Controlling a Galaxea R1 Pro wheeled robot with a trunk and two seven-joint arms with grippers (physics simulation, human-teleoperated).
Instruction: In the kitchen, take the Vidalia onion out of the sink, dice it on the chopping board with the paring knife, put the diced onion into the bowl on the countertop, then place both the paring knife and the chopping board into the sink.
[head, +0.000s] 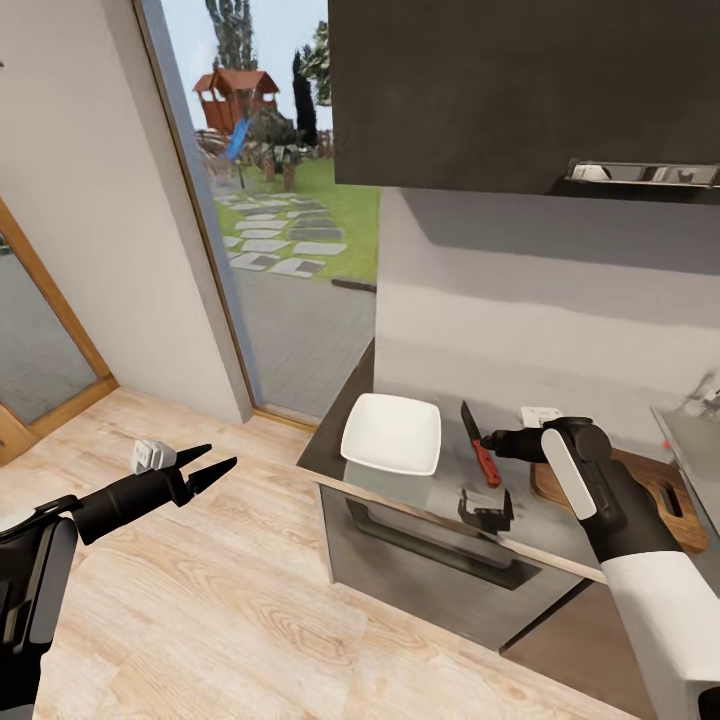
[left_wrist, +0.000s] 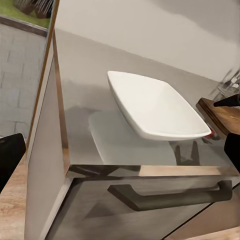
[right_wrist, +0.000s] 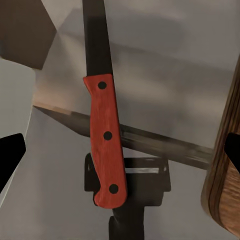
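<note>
Right gripper hovering over the knife on the counter; left gripper idling off the counter's end.

The right gripper (head: 487, 438) is hanging spread just above the knife (head: 480, 446), its fingers (right_wrist: 11, 155) standing wide to either side of the red handle in the wrist view, touching nothing. The knife is lying flat on the countertop (head: 440, 485), between the bowl (head: 392, 433) and the board (head: 655, 486). The left gripper (head: 215, 461) is pointing over the wood floor (head: 200, 590) with fingers parted, holding nothing, well apart from the bowl.
</note>
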